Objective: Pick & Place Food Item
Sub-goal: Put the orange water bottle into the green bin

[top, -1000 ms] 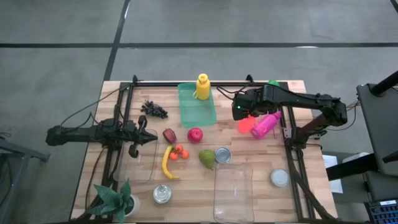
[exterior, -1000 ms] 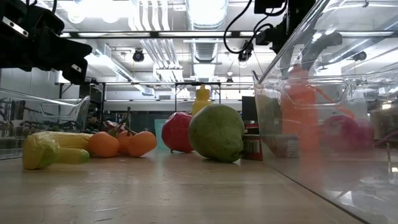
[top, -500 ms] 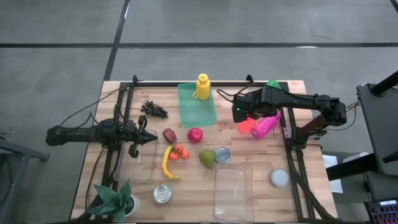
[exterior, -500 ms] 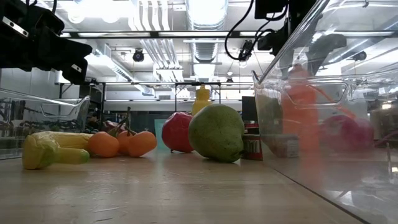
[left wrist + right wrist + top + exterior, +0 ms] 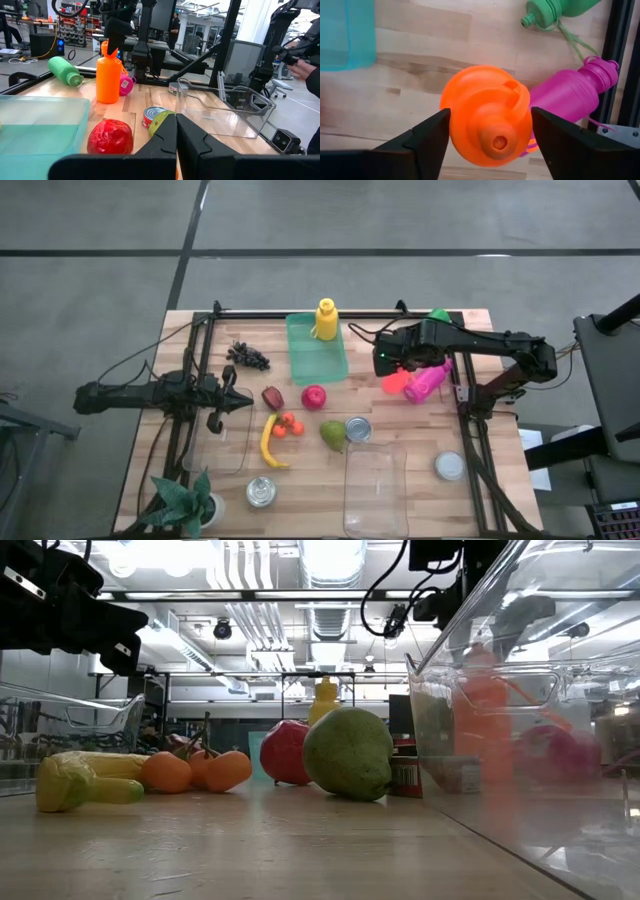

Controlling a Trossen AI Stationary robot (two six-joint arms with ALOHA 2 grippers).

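Note:
My right gripper (image 5: pixel 490 145) is open and points down over the upright orange bottle (image 5: pixel 487 120), one finger on either side of its cap; I see no touch. From above the gripper (image 5: pixel 385 362) covers part of that bottle (image 5: pixel 394 384). My left gripper (image 5: pixel 176 135) is shut, empty and hovers at the table's left (image 5: pixel 236 401). The food lies mid-table: red apple (image 5: pixel 314 397), pear (image 5: pixel 332 434), banana (image 5: pixel 268 442), tomatoes (image 5: pixel 287 425) and grapes (image 5: pixel 248 357).
A pink bottle (image 5: pixel 428 380) and a green bottle (image 5: pixel 560 11) lie beside the orange one. The green tray (image 5: pixel 316 350) holds a yellow bottle (image 5: pixel 326 320). Clear containers (image 5: pixel 375 485), (image 5: pixel 222 442), a can (image 5: pixel 358 429), a jar (image 5: pixel 261 492), a plant (image 5: pixel 188 500) and frame rails (image 5: pixel 462 395) crowd the table.
My right gripper has sunk slightly over the orange bottle, then kept still. Nothing on the table has moved.

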